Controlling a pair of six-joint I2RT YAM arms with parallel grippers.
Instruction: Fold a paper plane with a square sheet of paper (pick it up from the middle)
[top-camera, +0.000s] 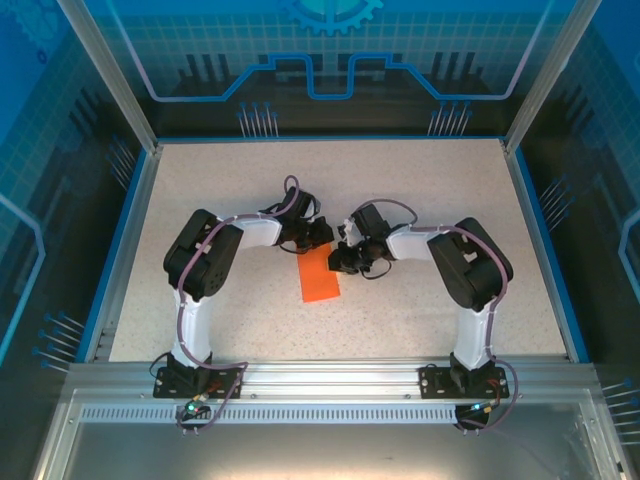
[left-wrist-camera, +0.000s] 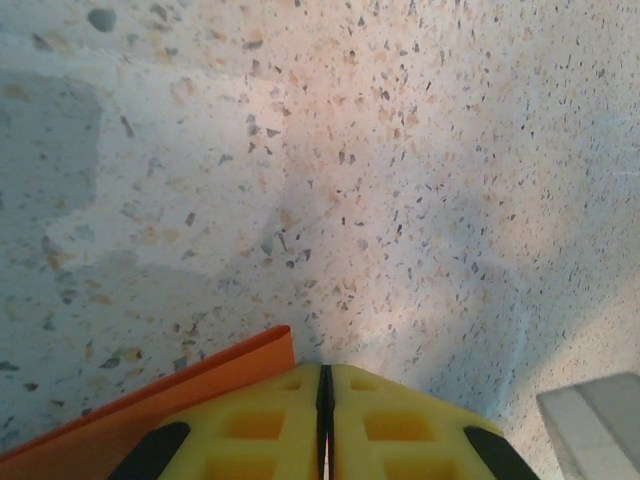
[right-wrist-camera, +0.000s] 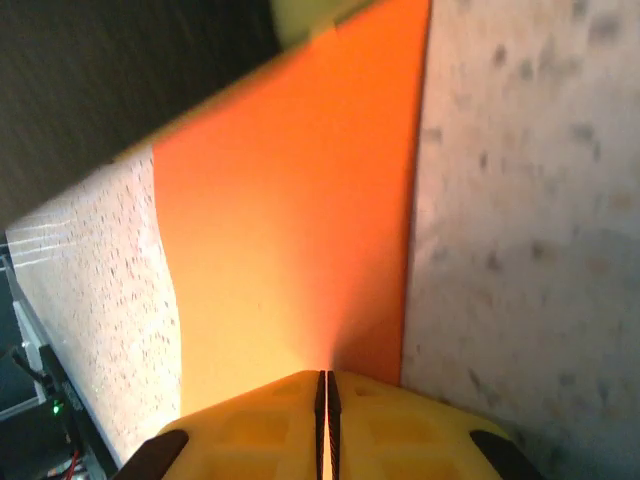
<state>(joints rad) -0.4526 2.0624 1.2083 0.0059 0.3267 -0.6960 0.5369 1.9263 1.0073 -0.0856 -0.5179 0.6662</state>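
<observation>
L gripper (left-wrist-camera: 325, 380): yellow jaws slightly open, just a small gap btwn them, tips down near the speckled table (left-wrist-camera: 400, 150). A corner of the orange sheet (right-wrist-camera: 290, 230) sits right beside one finger, maybe under it; can't tell if it's pinched. R gripper (right-wrist-camera: 325, 385): jaws also slightly open, over one end of the sheet, w/ paper running out from under the tips. From above, both grippers meet mid-table at the sheet's far end, L at its top edge, R at its upper right corner. Sheet looks like a narrow rectangle, slightly tilted, lying approx centre, btwn the two arms.
</observation>
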